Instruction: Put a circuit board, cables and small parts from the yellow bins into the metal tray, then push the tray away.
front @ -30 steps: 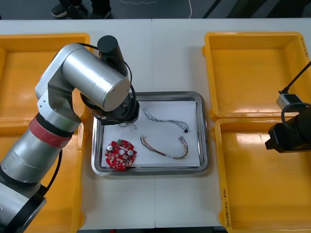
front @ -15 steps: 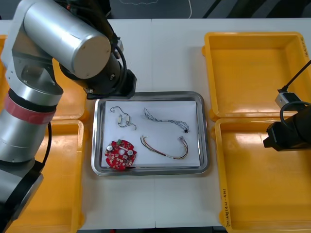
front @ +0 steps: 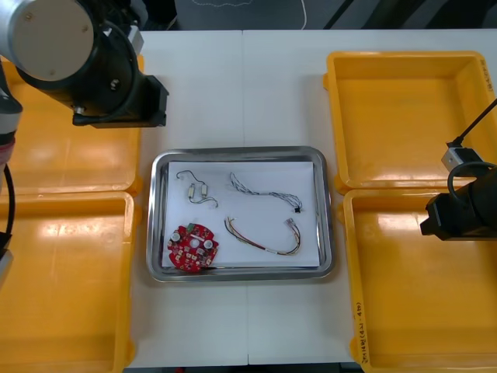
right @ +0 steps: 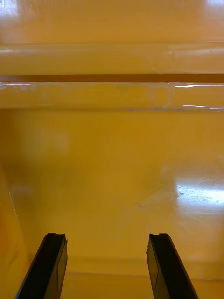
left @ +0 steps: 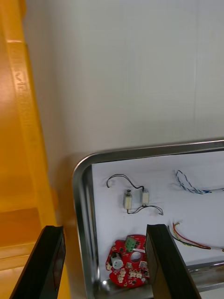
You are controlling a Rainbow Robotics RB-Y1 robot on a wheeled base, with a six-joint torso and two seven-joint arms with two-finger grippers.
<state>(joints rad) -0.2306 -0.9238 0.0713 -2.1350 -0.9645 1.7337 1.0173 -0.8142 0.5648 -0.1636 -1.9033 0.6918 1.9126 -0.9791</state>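
The left gripper (left: 105, 229) hangs with its fingers spread wide and nothing between them, up over the inner edge of the far left yellow bin (front: 46, 148), whose wall runs just beside one finger. Ahead of its fingertips lies the metal tray (left: 84, 205), white inside, on the table (front: 279, 85). Closest to the fingertips, in line with the gap between them, sits the round red circuit board (left: 129, 266). Beyond it are two small metal parts (left: 135, 198) joined by a thin black wire (left: 122, 177). Off toward the other finger lie the blue and white cable (left: 189, 183) and the red and yellow cable (left: 186, 239). The right gripper (right: 106, 236) hangs well apart from the tray, over the near right yellow bin (right: 112, 163), its fingers likewise parted and holding nothing.
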